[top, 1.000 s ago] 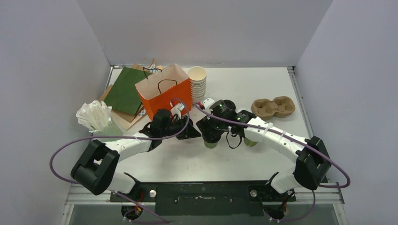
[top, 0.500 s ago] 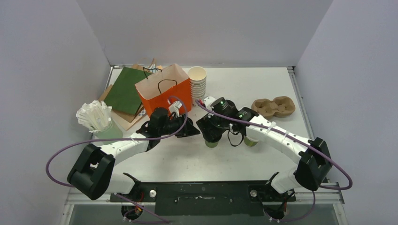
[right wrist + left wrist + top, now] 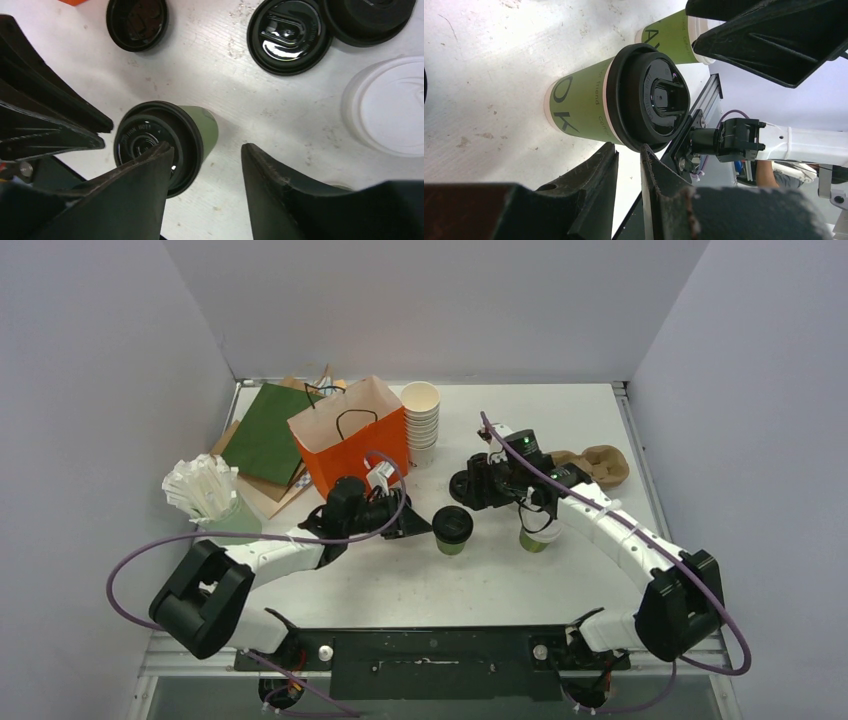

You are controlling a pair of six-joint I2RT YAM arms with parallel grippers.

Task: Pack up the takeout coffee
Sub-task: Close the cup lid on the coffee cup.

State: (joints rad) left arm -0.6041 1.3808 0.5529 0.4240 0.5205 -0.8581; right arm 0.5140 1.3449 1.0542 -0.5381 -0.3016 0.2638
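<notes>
Straws (image 3: 200, 485) in white wrappers fill a green holder (image 3: 232, 520) at my far left. Behind it flat paper bags (image 3: 262, 435) lie stacked. An orange bag (image 3: 350, 445) stands upright beside them, mouth open; what it holds I cannot tell. Lidless white cups (image 3: 422, 420) are stacked just beside the bag. At far right a cardboard carrier (image 3: 600, 465) lies partly hidden behind my right arm.

Two coffees stand upright mid-table, in front of the orange bag and outside it. They are a black-lidded cup (image 3: 452, 530) and, to its right, a white-lidded cup (image 3: 537, 537). Both have olive-green sides with dark lettering.

My left gripper (image 3: 415, 527) lies low just left of the black-lidded cup, jaws at a slim gap with nothing between them. In the left wrist view one fingertip (image 3: 646, 152) sits at the lid's rim; I cannot tell whether it touches. My right gripper (image 3: 465, 487) hangs above the table behind the cups, jaws wide and empty. Its wrist view looks down on the black-lidded cup and loose lids (image 3: 290, 35), black and white.
</notes>
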